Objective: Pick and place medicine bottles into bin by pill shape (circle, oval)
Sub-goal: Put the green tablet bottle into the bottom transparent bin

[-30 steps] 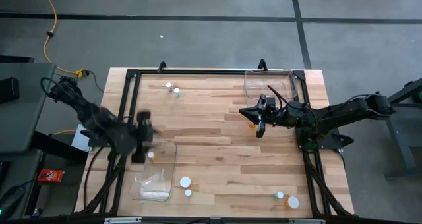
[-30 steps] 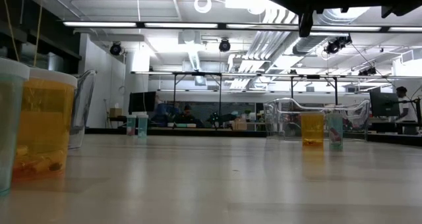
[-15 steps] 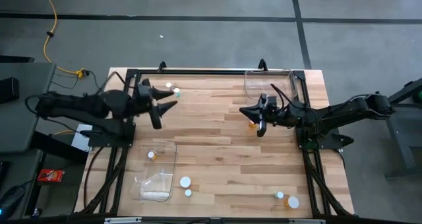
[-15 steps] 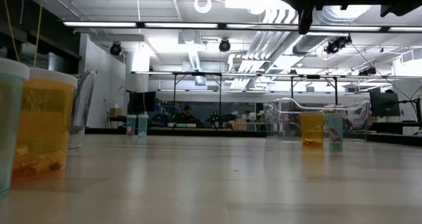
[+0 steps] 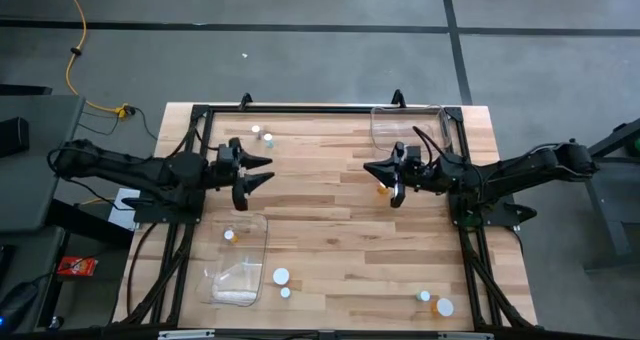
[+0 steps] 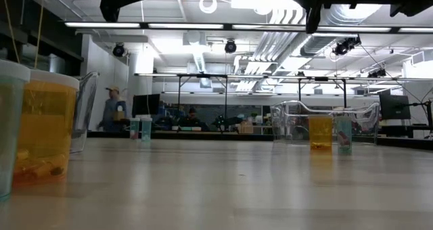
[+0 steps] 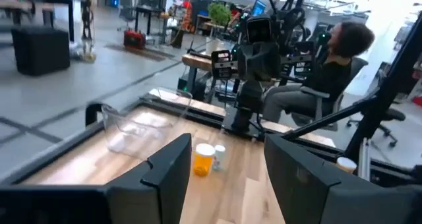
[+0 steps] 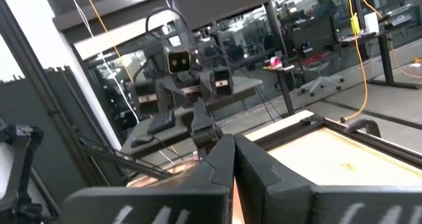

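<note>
Up at the frame's upper left, two medicine bottles (image 5: pixel 261 134) sit just above the spread left end effector (image 5: pixel 258 171), nearer it than the pressed-together right end effector (image 5: pixel 375 170).

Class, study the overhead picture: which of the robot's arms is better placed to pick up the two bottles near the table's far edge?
Probably the left. The left gripper is open and hovers just short of the two bottles; the right gripper is shut and much farther away.
</note>
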`<move>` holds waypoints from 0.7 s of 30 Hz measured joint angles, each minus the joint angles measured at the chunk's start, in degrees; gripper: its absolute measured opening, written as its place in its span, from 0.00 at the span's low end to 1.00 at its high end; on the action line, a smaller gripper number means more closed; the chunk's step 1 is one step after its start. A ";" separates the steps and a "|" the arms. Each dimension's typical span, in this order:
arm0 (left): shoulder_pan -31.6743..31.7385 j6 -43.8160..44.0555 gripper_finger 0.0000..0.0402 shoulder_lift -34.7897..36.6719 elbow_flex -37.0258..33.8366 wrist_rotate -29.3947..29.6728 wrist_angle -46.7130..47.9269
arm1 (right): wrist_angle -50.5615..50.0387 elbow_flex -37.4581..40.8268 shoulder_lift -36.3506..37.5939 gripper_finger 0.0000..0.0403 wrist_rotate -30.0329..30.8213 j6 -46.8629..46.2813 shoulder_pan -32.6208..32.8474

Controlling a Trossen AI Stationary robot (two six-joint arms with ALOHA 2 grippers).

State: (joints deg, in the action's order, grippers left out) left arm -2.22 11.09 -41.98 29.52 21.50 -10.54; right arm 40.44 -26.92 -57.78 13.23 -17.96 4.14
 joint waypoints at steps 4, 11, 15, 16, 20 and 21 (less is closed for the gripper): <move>0.00 -0.83 0.45 -0.07 0.00 -0.43 0.41 | 1.16 0.00 0.00 0.00 -0.11 0.00 0.02; 0.00 -0.83 0.45 -0.07 0.00 -1.33 0.41 | 1.14 0.00 0.00 0.00 -0.15 0.20 0.02; 0.02 -0.79 0.45 -0.35 0.00 0.80 0.16 | 0.68 -0.39 0.00 0.00 -0.15 -0.11 0.02; 0.09 -0.81 0.45 -0.51 0.03 1.82 0.02 | 0.22 -1.07 -0.02 0.00 -0.18 0.18 0.02; 3.69 0.28 0.45 -2.68 3.26 4.51 3.73 | -2.46 -4.16 0.02 0.00 -2.19 4.80 0.02; 5.48 0.54 0.45 -3.54 4.86 4.50 6.78 | -3.70 -4.91 0.02 0.00 -2.22 6.09 -0.01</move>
State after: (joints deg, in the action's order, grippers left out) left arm 3.26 11.63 -45.51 34.38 26.00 -3.76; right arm 36.74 -31.83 -57.76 11.02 -11.87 4.14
